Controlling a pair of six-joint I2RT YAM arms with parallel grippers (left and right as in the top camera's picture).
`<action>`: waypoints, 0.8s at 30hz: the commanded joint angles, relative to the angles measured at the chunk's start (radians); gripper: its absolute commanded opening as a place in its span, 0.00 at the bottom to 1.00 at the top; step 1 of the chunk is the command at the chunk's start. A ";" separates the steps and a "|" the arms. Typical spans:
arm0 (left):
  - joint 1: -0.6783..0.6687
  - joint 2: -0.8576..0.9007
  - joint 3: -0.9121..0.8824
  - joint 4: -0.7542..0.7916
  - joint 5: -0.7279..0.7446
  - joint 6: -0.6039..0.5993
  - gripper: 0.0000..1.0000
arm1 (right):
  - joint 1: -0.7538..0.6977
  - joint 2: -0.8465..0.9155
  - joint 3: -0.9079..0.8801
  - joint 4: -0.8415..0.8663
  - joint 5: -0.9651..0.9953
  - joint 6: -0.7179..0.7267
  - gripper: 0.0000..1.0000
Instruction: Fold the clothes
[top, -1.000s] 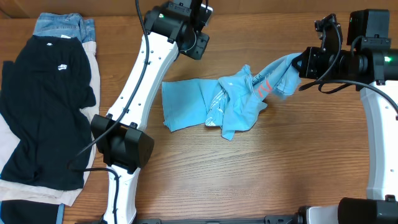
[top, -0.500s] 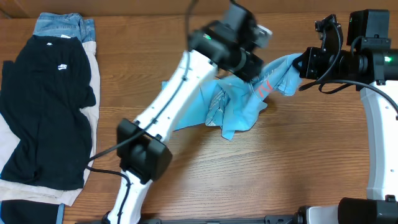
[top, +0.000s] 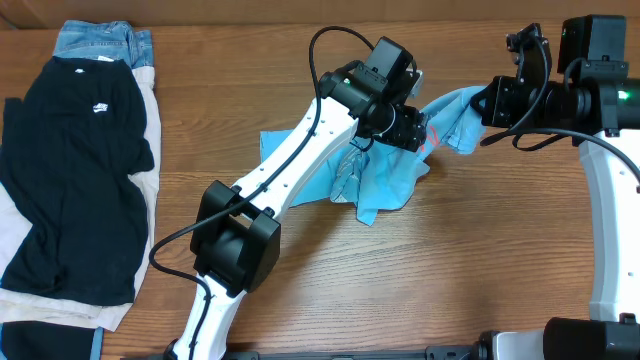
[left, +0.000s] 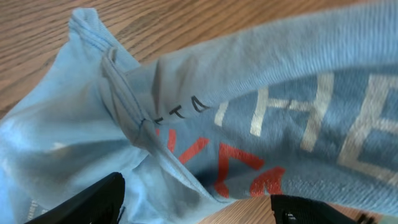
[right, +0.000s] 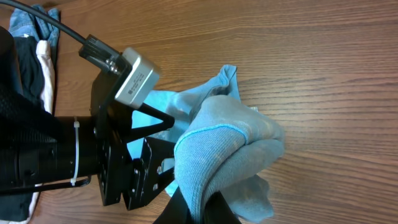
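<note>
Wooden table (top: 480, 250), sky-blue T-shirt (top: 392, 182) bunched, right tool (top: 486, 103) clamped on its edge, left tool (left: 199, 208) spread wide over it

Warm brown wood-grain table (top: 470, 270), grain running side to side, soft even light, faint shadows
</note>
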 joint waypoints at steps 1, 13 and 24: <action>0.005 -0.015 -0.007 0.012 -0.045 -0.094 0.79 | -0.002 -0.002 0.007 0.005 0.006 -0.005 0.04; 0.005 0.106 -0.008 0.082 -0.019 -0.161 0.75 | -0.002 -0.002 0.007 0.013 0.006 -0.027 0.04; 0.006 0.124 -0.008 0.150 -0.013 -0.177 0.22 | -0.002 -0.002 0.007 0.023 0.006 -0.026 0.04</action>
